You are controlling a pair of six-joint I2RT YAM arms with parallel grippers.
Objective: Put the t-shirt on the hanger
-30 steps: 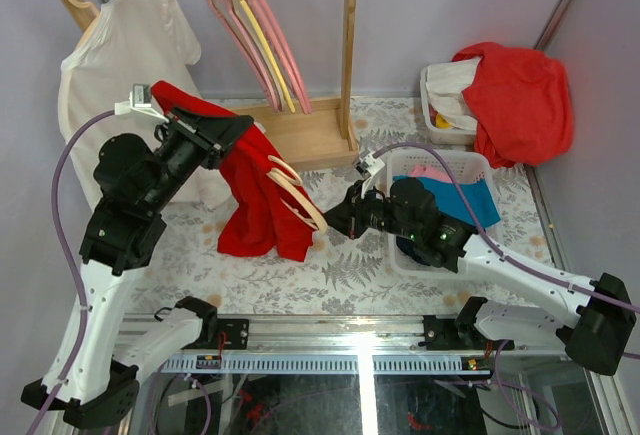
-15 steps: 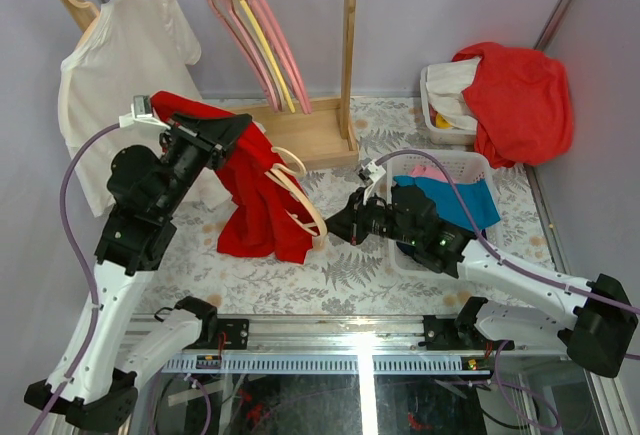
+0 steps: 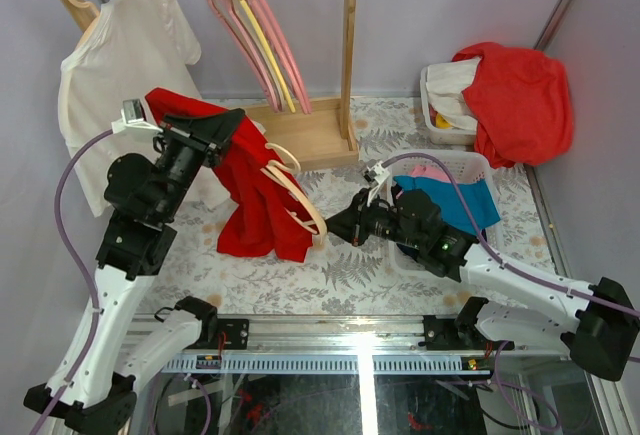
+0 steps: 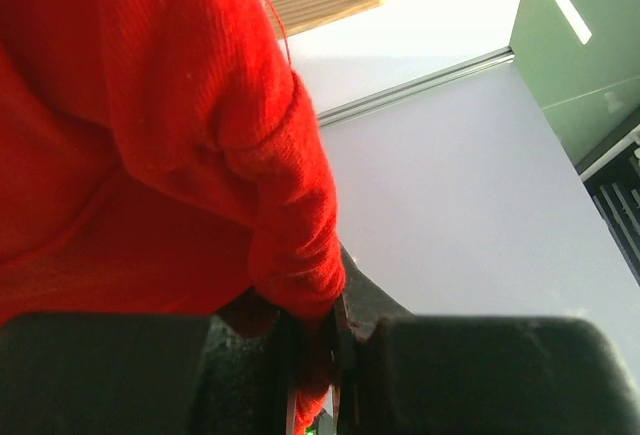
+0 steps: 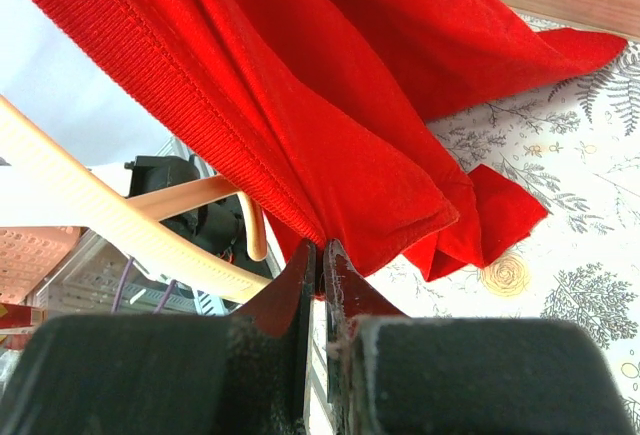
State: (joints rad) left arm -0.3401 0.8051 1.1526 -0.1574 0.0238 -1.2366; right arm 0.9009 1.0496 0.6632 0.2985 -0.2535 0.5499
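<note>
- Over the table's (image 3: 350,270) left-centre, t-shirt (image 3: 255,205) hangs bunched, its lowest folds resting on the fern-print top.
- Left gripper (image 4: 316,350) holds the shirt's top: a thick fold is clamped between its fingers.
- Right gripper (image 5: 321,255) has its fingers pressed together, nipping the shirt's lower edge at the tips.
- Hanger (image 3: 297,193) lies tilted along the shirt's front, hook uppermost, lower arm end just beside the right gripper.

In the right wrist view, the hanger (image 5: 100,203) is cut off at the left edge and partly covered by the t-shirt (image 5: 330,125). The left gripper (image 4: 315,355) is mostly exposed, pinching the top of the t-shirt.
</note>
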